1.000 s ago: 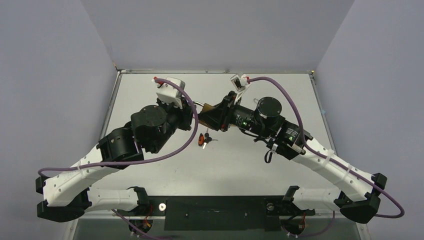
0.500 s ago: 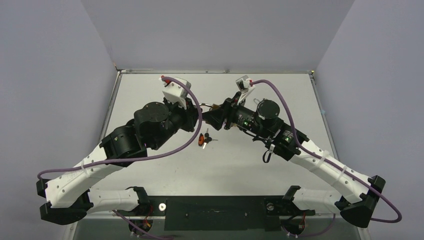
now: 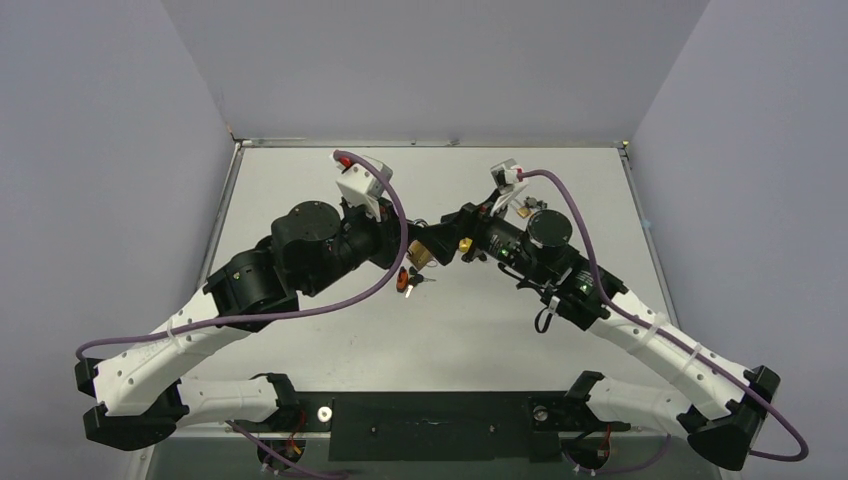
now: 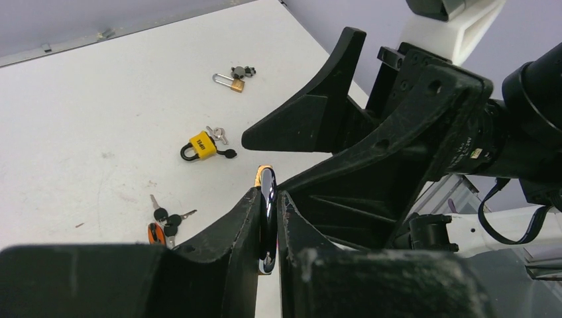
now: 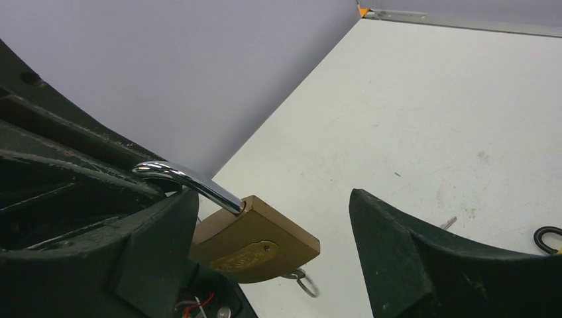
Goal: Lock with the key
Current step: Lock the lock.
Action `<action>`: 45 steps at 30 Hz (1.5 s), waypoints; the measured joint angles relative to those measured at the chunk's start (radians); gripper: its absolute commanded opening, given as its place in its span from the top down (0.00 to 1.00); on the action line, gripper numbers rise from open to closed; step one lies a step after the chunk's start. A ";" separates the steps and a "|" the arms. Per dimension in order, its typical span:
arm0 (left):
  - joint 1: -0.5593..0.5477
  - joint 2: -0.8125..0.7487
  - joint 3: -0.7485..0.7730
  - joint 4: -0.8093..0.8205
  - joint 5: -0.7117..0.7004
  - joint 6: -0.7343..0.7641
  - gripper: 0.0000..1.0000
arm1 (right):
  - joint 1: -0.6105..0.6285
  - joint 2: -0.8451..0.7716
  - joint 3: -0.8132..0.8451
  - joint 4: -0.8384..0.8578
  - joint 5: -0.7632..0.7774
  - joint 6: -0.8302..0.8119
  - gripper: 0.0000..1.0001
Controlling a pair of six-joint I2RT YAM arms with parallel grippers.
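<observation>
A brass padlock (image 5: 255,242) hangs in the air by its silver shackle (image 5: 185,179). My left gripper (image 4: 267,199) is shut on that shackle (image 4: 266,212), which shows as a thin chrome strip between its fingers. A key ring (image 5: 301,283) dangles under the lock's body; the key's blade is hidden. My right gripper (image 5: 272,199) stands wide open around the body, its fingers (image 5: 411,265) apart from the brass. Seen from above, the padlock (image 3: 425,250) sits between the left gripper (image 3: 408,245) and the right gripper (image 3: 445,238).
On the table lie a yellow padlock (image 4: 201,146), a small brass padlock (image 4: 232,81) and a bunch of keys with an orange tag (image 4: 166,222), the latter just below the grippers (image 3: 405,279). The table's walls rise at the back and sides.
The right gripper has let go of the padlock's body, opened wide and drawn back to the right. The left arm has shifted right, still holding the shackle.
</observation>
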 measured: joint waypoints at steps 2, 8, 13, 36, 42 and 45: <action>0.001 0.000 0.000 0.001 0.009 0.000 1.00 | -0.005 -0.026 -0.010 0.001 0.000 0.000 0.20; 0.013 0.000 0.000 0.000 0.010 0.003 1.00 | -0.026 -0.086 -0.032 0.027 0.003 0.003 0.20; 0.028 0.001 0.002 -0.006 0.011 0.005 1.00 | -0.031 -0.138 -0.063 0.043 0.005 0.003 0.20; 0.182 0.018 0.140 -0.067 0.392 -0.037 1.00 | -0.066 -0.285 -0.239 0.220 -0.170 0.025 0.24; 0.256 0.013 0.140 -0.058 0.555 -0.090 1.00 | -0.089 -0.274 -0.239 0.298 -0.322 0.075 0.26; 0.325 0.005 0.134 -0.023 0.645 -0.138 1.00 | -0.098 -0.272 -0.239 0.324 -0.375 0.095 0.27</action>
